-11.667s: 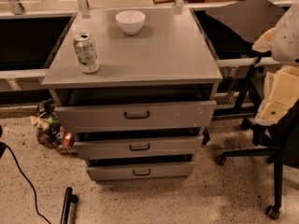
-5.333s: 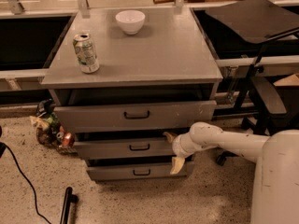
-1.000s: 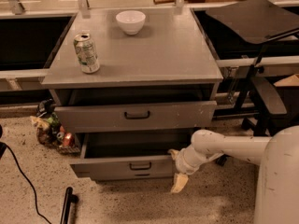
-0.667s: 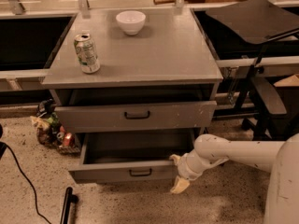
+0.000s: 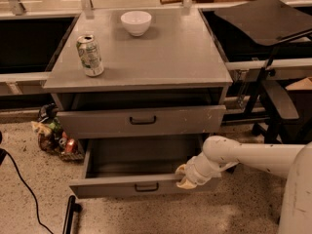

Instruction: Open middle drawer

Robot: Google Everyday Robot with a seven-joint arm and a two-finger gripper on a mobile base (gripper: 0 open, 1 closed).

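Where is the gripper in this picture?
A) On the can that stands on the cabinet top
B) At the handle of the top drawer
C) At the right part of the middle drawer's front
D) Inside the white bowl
C: the gripper is at the top edge of the middle drawer front, right of its black handle; the drawer stands pulled well out.

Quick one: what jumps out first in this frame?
The middle drawer stands pulled well out of the grey cabinet, with the gripper at the right end of its front edge. On top, a can stands left and a white bowl sits at the back.
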